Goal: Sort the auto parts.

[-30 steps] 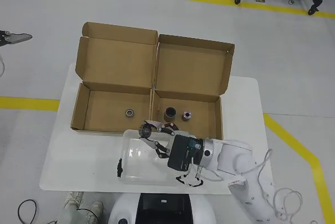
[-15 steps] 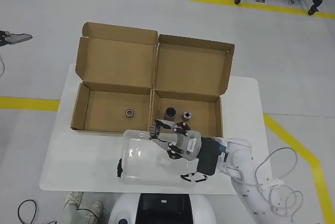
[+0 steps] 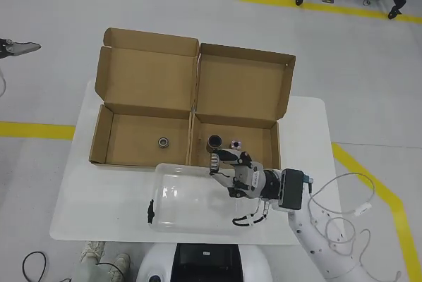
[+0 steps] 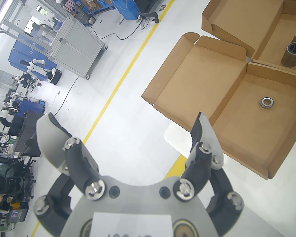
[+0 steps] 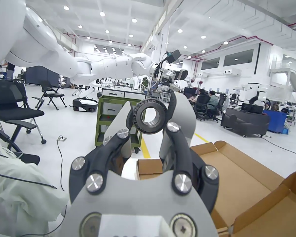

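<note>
The right gripper [image 5: 150, 110] is clamped on a bearing [image 5: 150, 117], up over the near edge of the right box [image 3: 260, 149]. It probably goes next in the left box [image 3: 130, 146], by the matching bearing [image 3: 163, 142].

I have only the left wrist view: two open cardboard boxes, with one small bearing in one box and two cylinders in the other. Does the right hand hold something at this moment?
Observer: Yes. In the right wrist view, the right hand is shut on a bearing, gripped by its outer ring.
Operator: Where is this hand?
Observer: In the top view it is over the near wall of the box with the two cylinders, on the robot's side of the dark cylinder.
Operator: What else stands nearby?
Observer: A clear plastic container stands on the robot's side of that box. The right hand is above its far edge.
</note>
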